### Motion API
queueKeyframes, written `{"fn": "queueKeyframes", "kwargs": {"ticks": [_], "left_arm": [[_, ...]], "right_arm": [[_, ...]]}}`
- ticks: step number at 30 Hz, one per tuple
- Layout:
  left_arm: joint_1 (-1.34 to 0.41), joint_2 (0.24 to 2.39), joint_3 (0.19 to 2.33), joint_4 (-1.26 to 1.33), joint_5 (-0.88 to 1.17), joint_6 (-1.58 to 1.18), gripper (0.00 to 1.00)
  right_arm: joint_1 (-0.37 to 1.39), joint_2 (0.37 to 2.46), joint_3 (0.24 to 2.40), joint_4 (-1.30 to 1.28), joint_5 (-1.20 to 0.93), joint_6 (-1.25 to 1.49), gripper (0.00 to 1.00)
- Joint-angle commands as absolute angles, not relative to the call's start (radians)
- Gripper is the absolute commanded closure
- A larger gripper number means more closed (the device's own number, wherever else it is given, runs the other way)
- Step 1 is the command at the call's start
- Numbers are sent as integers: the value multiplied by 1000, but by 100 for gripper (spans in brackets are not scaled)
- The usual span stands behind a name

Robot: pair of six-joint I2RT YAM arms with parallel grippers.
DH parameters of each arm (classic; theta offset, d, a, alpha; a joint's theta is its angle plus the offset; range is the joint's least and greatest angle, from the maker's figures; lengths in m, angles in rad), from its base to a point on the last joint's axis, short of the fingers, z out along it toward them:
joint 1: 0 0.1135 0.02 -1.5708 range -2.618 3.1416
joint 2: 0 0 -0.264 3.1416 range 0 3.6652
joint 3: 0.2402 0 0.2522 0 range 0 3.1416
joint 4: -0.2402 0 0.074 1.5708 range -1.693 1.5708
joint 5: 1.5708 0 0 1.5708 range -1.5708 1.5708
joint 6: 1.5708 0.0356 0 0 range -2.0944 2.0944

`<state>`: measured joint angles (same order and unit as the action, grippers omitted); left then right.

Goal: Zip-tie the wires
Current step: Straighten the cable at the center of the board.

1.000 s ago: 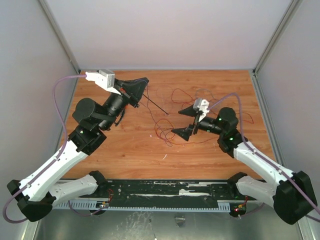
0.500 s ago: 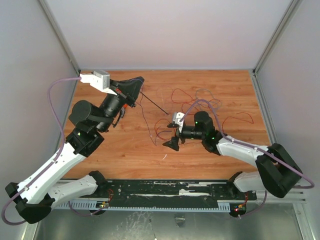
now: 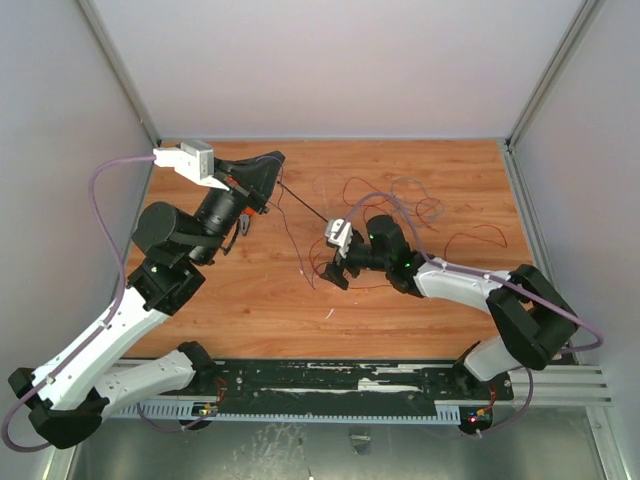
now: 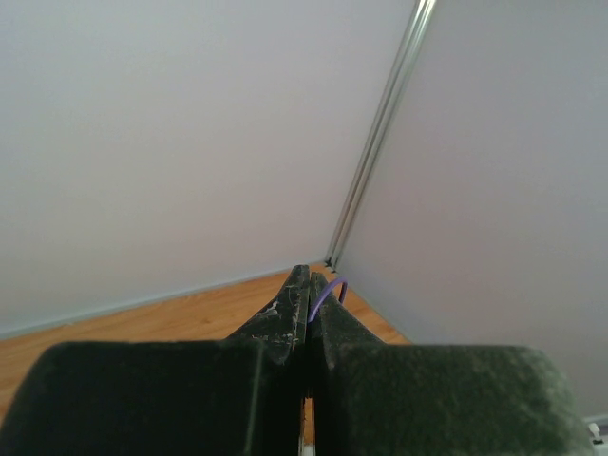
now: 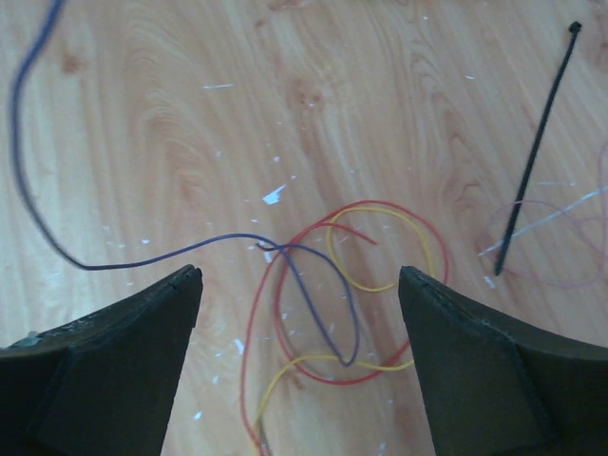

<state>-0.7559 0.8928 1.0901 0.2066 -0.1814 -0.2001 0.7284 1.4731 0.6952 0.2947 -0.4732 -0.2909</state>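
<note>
The wires [image 3: 352, 183] lie spread over the middle and right of the wooden table as thin red, maroon, purple and yellow strands. My right gripper [image 3: 338, 264] is open and low over their left loops. In the right wrist view its gripper [image 5: 299, 275] has red, yellow and purple loops [image 5: 380, 203] between its fingers, apart from both. The zip tie [image 3: 306, 205] lies flat on the table, also in the right wrist view [image 5: 537, 147]. My left gripper [image 3: 274, 161] is raised at the back left. It [image 4: 306, 275] is shut on a purple wire strand [image 4: 329, 290].
White and grey walls close in the table at the back and both sides. A black rail [image 3: 330, 380] runs along the near edge. Small white specks [image 5: 274, 196] lie on the wood. Lavender cables [image 3: 110, 190] loop off both arms.
My right arm has swung left across the table and lowered over the left wire loops, still open. My left gripper has shifted slightly left, still shut.
</note>
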Motion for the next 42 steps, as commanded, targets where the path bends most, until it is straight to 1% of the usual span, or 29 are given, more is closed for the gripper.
{"fn": "queueKeyframes", "kwargs": {"ticks": [1,4,8,10,11,12,14,16,17,19,24,28,30,32,38,40,42], "left_arm": [[-754,876,1122,216,-185,-180,100],[-753,876,1124,212,-186,-177,100],[-753,873,1126,209,-188,-172,100],[-753,873,1126,207,-192,-169,100],[-753,873,1127,207,-194,-167,100],[-754,872,1130,203,-195,-165,100],[-753,871,1137,190,-202,-163,100],[-753,871,1151,163,-235,-163,100],[-753,872,1163,142,-257,-163,100],[-753,874,1187,97,-301,-159,100],[-753,856,1195,42,-367,-146,100],[-753,848,1178,30,-367,-152,100],[-753,856,1170,23,-348,-163,100],[-754,872,1158,19,-325,-174,100],[-753,975,1112,21,-276,-212,100],[-752,1025,1094,30,-278,-215,100],[-753,1060,1068,58,-273,-225,100]], "right_arm": [[716,1536,779,219,-394,-360,18],[706,1581,816,168,-391,-372,26],[702,1609,821,149,-399,-380,33],[700,1619,818,144,-394,-379,40],[697,1626,818,138,-389,-378,46],[694,1629,822,129,-381,-374,55],[685,1616,837,111,-347,-358,76],[679,1564,838,113,-316,-346,94],[676,1527,833,126,-298,-339,96],[667,1457,830,135,-266,-327,100],[620,1336,876,65,-254,-300,100],[568,1251,881,13,-238,-260,100],[534,1211,889,-32,-169,-237,100],[484,1169,903,-101,-41,-207,100],[240,1035,910,-303,207,-109,100],[172,1006,903,-342,323,-88,100],[119,988,888,-351,385,-67,100]]}}
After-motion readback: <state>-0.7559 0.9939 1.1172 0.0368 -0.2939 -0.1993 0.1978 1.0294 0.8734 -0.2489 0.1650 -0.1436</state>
